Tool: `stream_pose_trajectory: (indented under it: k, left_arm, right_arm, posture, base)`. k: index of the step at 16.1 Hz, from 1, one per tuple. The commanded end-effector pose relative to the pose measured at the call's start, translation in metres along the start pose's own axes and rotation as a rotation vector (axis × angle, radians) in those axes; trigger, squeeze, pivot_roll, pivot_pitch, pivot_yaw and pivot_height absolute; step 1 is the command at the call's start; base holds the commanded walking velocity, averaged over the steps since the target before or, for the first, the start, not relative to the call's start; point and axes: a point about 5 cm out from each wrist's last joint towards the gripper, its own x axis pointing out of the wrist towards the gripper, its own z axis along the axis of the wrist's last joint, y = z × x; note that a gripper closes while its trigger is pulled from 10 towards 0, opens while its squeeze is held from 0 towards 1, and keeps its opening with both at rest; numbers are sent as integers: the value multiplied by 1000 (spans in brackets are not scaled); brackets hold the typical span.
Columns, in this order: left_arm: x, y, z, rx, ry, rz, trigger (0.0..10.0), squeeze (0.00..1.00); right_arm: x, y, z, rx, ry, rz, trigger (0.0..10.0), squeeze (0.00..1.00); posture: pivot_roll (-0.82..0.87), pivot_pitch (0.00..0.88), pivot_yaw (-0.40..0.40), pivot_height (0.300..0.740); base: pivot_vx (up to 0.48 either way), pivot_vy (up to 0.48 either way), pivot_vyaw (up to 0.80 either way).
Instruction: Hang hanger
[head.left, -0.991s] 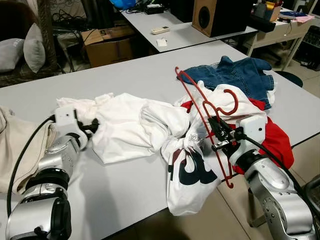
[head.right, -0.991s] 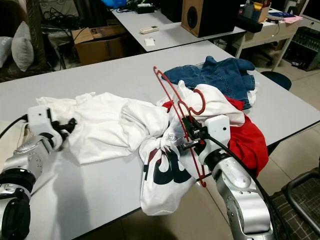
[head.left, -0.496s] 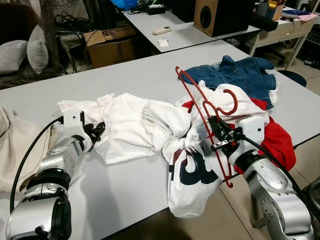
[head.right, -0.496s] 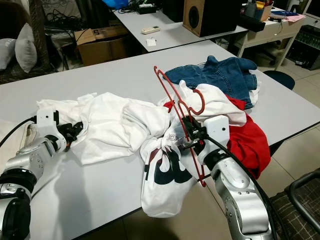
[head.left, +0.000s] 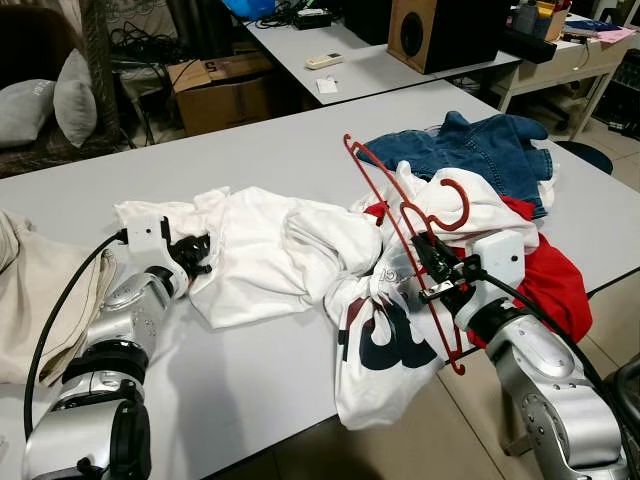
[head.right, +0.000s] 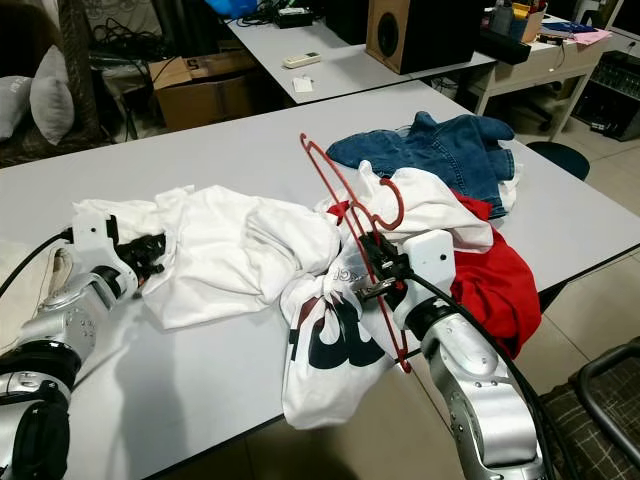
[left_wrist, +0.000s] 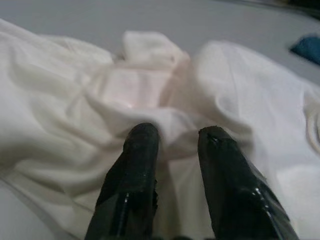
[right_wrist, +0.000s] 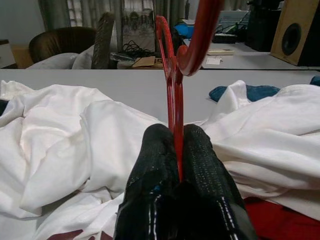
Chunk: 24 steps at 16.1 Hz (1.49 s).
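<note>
Over the table (head.left: 300, 130), right gripper (head.left: 432, 268) clamped on red hanger (head.left: 400, 215); left gripper (head.left: 192, 250) parted at white shirt (head.left: 270, 250).

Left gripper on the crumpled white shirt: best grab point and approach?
Grip the raised fold at the near left edge of the crumpled white cotton shirt, coming in low along the grey table from the robot's left. The left gripper already sits there, fingers open on a ridge that stands proud enough to pinch. The right gripper is shut on the red plastic hanger.
</note>
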Motion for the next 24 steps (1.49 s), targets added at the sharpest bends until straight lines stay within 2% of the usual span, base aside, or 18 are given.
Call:
stream_pose_trajectory:
  k: [1, 3, 5, 7, 8, 9, 10, 11, 12, 14, 15, 17, 19, 21, 23, 24]
  left_arm:
    - [2, -3, 17, -7, -82, 5, 0, 0]
    - [6, -9, 27, -26, -129, -12, 0, 0]
    - [12, -19, 52, -56, -213, -39, 0, 0]
    - [14, -24, 60, 20, -216, -83, 0, 0]
    - [13, -24, 56, 113, -179, -92, 4078, 0]
    - [10, -20, 49, 141, -152, -102, 10000, 0]
    - [6, -16, 45, 108, -166, -107, 10000, 0]
    - [2, -14, 43, 107, -180, -110, 10000, 1000]
    - [-1, -11, 40, 105, -192, -106, 10000, 1000]
    - [-12, 2, 26, 48, -185, -33, 10000, 1000]
    - [-15, 6, 21, 42, -175, -8, 10000, 1000]
    - [-20, 10, 16, 37, -166, 0, 10000, 1000]
    - [-26, 5, 6, 12, -132, -46, 10000, 1000]
    - [-28, -8, -1, 6, -127, -152, 10000, 1000]
    - [-28, -12, -2, 30, -128, -162, 10000, 1000]
    - [-27, -11, -8, 80, -93, -138, 10000, 1000]
  right_arm:
    - [2, 0, 0, -5, 5, -3, 10000, 0]
    - [2, -3, 1, -4, 5, -19, 10000, 0]
    - [4, -5, 3, -14, -1, -22, 10000, 0]
    - [4, -5, 4, -16, -5, -23, 10000, 0]
    - [3, -5, 4, -17, -6, -25, 10000, 0]
    - [2, -4, 2, -21, -1, -29, 10000, 0]
    - [1, -3, -1, -22, 8, -31, 10000, 0]
    - [-1, -1, -2, -21, 13, -28, 10000, 0]
    - [-2, 0, -2, -20, 16, -25, 10000, 0]
    - [-3, 0, 1, 36, 7, -43, 10000, 0]
    - [-3, -1, -1, 32, 22, -60, 10000, 0]
    - [-3, -1, -5, 49, 43, -64, 10000, 0]
    - [-6, 5, -6, 100, 36, -20, 10000, 0]
    - [-5, 8, -3, 96, 17, -43, 10000, 0]
    - [-3, 10, -3, 84, 15, -52, 10000, 0]
    - [-3, 12, -3, 84, 17, -50, 10000, 0]
  posture:
    - [-52, 0, 70, 740]
    - [-52, 0, 64, 740]
    - [-57, 0, 69, 740]
    - [-57, 0, 77, 740]
    - [-58, 0, 82, 740]
    - [-59, 0, 84, 740]
    - [-60, 0, 83, 740]
    - [-62, 0, 72, 740]
    - [-60, 0, 63, 740]
    - [-53, 0, 47, 740]
    - [-50, 0, 46, 740]
    - [-49, 0, 46, 740]
    - [-41, 0, 49, 740]
    - [-42, 0, 49, 740]
    - [-48, 0, 49, 740]
    - [-49, 0, 50, 740]
  base:
    - [0, 0, 0]
    - [0, 0, 0]
    - [0, 0, 0]
    - [0, 0, 0]
    - [0, 0, 0]
    - [0, 0, 0]
    - [0, 0, 0]
    - [0, 0, 0]
    - [0, 0, 0]
    - [0, 0, 0]
    - [0, 0, 0]
    - [0, 0, 0]
    - [0, 0, 0]
    - [0, 0, 0]
    - [0, 0, 0]
    - [0, 0, 0]
